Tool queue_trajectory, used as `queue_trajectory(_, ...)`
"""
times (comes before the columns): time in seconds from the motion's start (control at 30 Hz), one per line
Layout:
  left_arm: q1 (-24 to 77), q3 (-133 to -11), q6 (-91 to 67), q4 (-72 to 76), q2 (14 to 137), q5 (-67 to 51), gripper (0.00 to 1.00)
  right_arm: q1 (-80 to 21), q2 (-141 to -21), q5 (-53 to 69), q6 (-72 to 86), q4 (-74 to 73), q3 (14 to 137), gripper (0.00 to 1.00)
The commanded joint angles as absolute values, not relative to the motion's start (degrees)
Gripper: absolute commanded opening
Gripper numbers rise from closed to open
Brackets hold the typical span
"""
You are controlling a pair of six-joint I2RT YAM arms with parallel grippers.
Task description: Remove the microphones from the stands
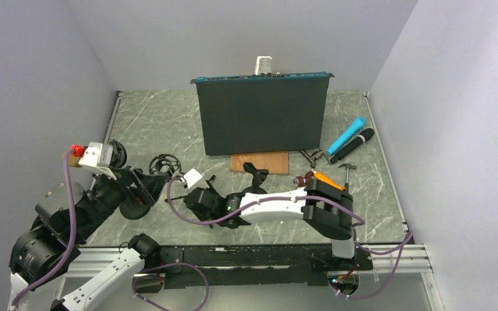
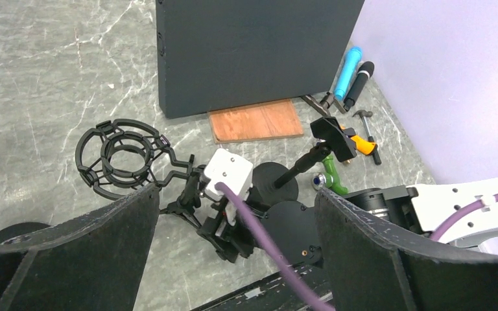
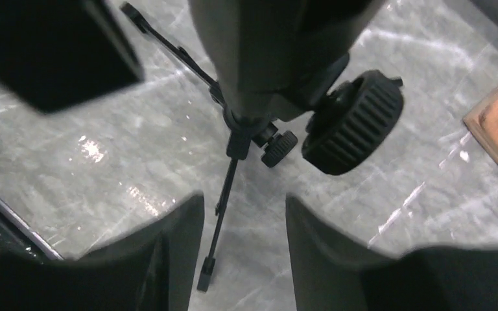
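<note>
Right wrist: right fingers [image 3: 168, 265] apart beside stand [image 3: 238, 133].
Microphone: perhaps dark barrel [image 3: 266, 52] above stand; likely rigid, grip mid-barrel.
Left fingers [image 2: 78, 253]: apart.

Glossy marbled table [image 1: 155, 123]; matt black stand [image 3: 237, 139], probably plastic; wooden board [image 1: 275, 162].

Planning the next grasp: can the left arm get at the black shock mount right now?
Probably yes. The left gripper is open and the shock mount lies just ahead of it, nothing between; the right gripper sits close beside it.
</note>
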State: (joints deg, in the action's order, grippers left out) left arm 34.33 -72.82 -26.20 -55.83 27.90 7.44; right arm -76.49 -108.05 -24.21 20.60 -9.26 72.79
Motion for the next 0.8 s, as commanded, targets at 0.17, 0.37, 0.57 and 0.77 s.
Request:
queue_trajectory(0.17, 34.27, -75.54, -27.13, -57.39, 27.2, 7.72, 0.92, -76.98, -114.23, -27.0, 20.68, -3.54, 73.79, 0.38)
queue_trajectory(0.37, 34.26, -76.67, -27.42, -58.05, 26.54, 8.08, 0.92, -76.46, -117.33, -32.08, 18.63, 1.16, 73.73, 0.28)
queue_trajectory(0.57, 34.22, -79.72, -27.36, -59.67, 26.67, 8.15, 0.92, -73.12, -120.92, -30.35, 14.32, 5.38, 77.01, 0.28)
queue_trajectory(0.77, 34.24, -83.04, -27.55, -61.58, 27.78, 4.36, 0.94, -69.38, -126.0, -25.92, 9.35, 7.84, 84.05, 0.3)
